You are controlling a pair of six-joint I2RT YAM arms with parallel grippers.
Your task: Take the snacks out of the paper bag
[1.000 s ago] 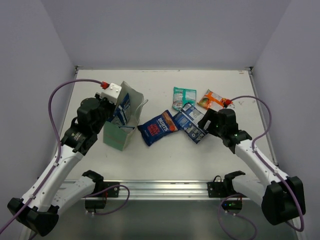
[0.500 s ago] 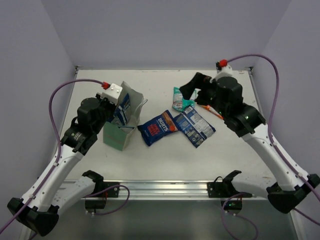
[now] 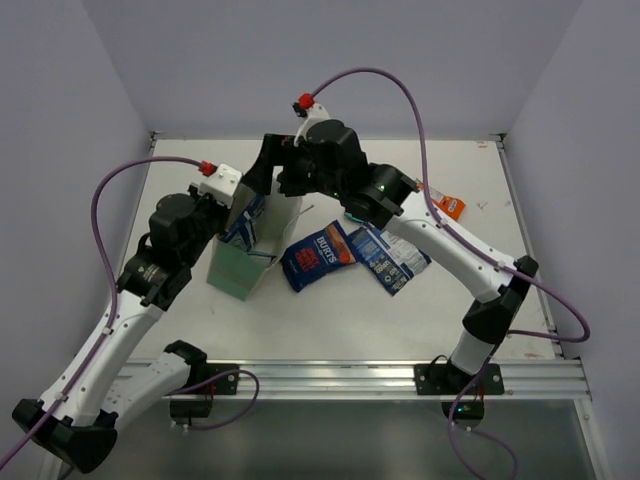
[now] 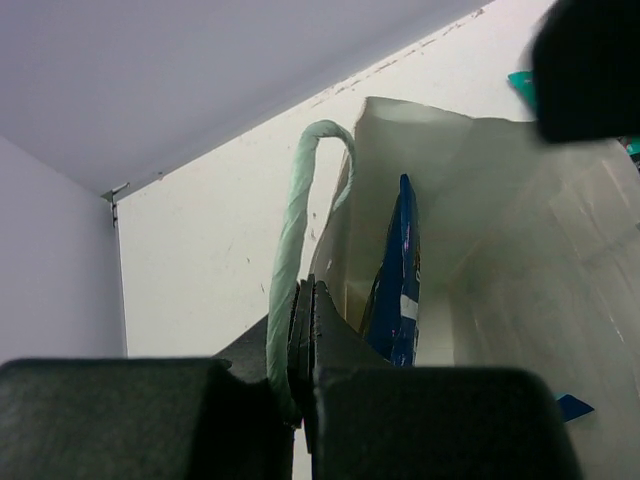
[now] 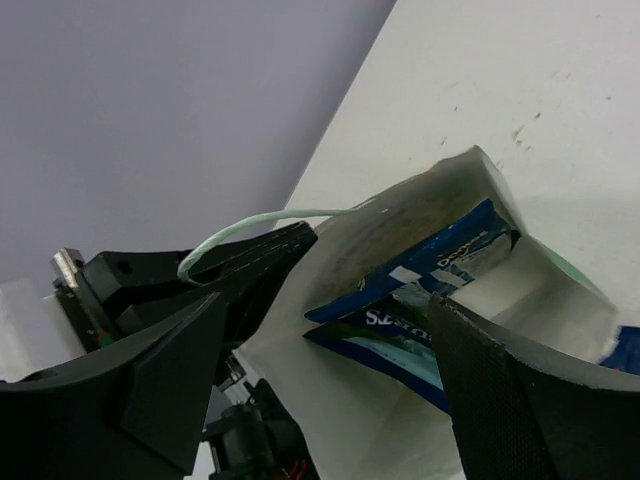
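Clamped shut, the left gripper [image 4: 303, 305] pinches the near rim of the paper bag [image 4: 500, 200]. Its closed jaws catch the paper and the foot of a pale green string handle [image 4: 293, 240]. The bag stands on the counter [image 3: 330, 320] left of centre, mouth open, its mint-green side turned toward the arms' bases.

Inside, against the white lining, an upright blue packet [image 4: 402, 270] stands on edge. The right wrist view shows two blue packets in the bag, one lying over the other, the lower blue packet [image 5: 385, 350] marked with white and teal.

The right gripper [image 5: 330, 310] hangs at the bag's mouth from the far side, jaws spread wide and holding nothing. Its arm stretches across the counter from the right. Whether its fingers [image 5: 170, 380] touch the paper cannot be told.

Outside the bag, four packets lie flat on the counter. The red-labelled blue packet [image 3: 318, 255] sits just beside the bag's right side, and the white-printed blue packet [image 3: 390, 258] lies just beside that one, farther right. The teal-green packet [image 3: 350, 213] shows only as a sliver beneath the right arm. The orange packet [image 3: 446, 207] lies farthest right, near the arm's purple cable and partly hidden by the arm.
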